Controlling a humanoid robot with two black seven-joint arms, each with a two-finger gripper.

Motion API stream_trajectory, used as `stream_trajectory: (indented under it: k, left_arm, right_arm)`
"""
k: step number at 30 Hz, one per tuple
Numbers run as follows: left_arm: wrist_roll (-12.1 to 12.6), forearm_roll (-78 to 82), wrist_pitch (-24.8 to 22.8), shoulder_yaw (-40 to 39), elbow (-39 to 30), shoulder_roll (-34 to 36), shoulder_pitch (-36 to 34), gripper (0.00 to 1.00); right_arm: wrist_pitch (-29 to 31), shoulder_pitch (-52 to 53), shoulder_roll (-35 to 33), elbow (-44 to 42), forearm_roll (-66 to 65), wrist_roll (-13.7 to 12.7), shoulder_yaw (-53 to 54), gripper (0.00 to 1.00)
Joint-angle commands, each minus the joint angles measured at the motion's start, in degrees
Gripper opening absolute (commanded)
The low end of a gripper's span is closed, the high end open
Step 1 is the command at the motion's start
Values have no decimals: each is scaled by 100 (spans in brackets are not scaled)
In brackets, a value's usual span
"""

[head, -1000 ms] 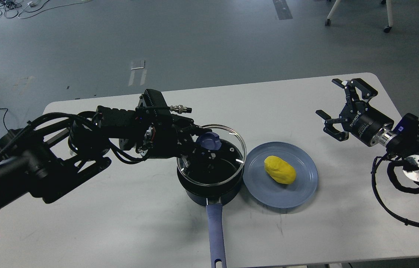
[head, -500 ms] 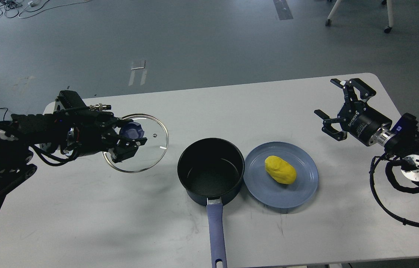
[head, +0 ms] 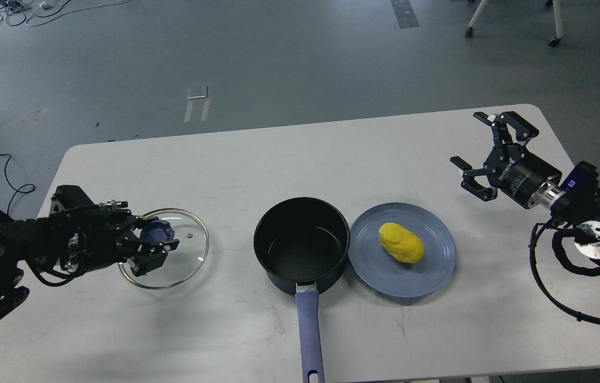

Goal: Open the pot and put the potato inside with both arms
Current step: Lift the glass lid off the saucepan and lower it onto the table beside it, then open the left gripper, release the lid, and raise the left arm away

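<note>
One pot (head: 302, 246) sitting uncovered, one potato (head: 401, 242) lying on one plate (head: 427, 276), left gripper (head: 155, 246) clamping one lid (head: 182, 250) by its knob, right gripper (head: 483, 159) hanging wide open, holding nothing

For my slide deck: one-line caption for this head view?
Left claw holds the glass lid aside; open pot awaits the potato on its plate.

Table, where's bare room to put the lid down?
Bare tabletop stretches behind the pot and in front of the lid held by the left gripper. It is crowded where pot meets plate.
</note>
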Motion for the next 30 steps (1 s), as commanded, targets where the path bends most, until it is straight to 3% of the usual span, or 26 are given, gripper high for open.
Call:
stream_trajectory:
  k: [1,10,13,17,23,26,27,30]
  left_arm:
    - [0,1,67,3,81,-4,128,38]
    - [0,-25,199,-6,328,-4,295,42]
    - [0,-96,199,-6,354,-13,357,49]
    - [0,-157,208,-6,372,-91,418,64]
    - [0,-166,208,-6,398,-127,427,76]
    - [0,-183,208,-6,424,-162,427,88]
    - [0,-227,208,-6,424,-171,427,97]
    - [0,-464,199,-15,416,-171,357,98]
  right_arm:
    - [0,-1,-5,2,0,0,-1,100]
    - [0,-10,-5,2,0,0,-9,100]
    - [0,-10,-5,2,0,0,-9,100]
    - [0,-10,-5,11,0,0,-18,100]
    - [0,-10,-40,20,0,0,-18,100]
    - [0,-1,-40,20,0,0,-18,100]
    - [0,-9,-49,20,0,0,-18,100]
    - [0,-1,-58,29,0,0,-18,100]
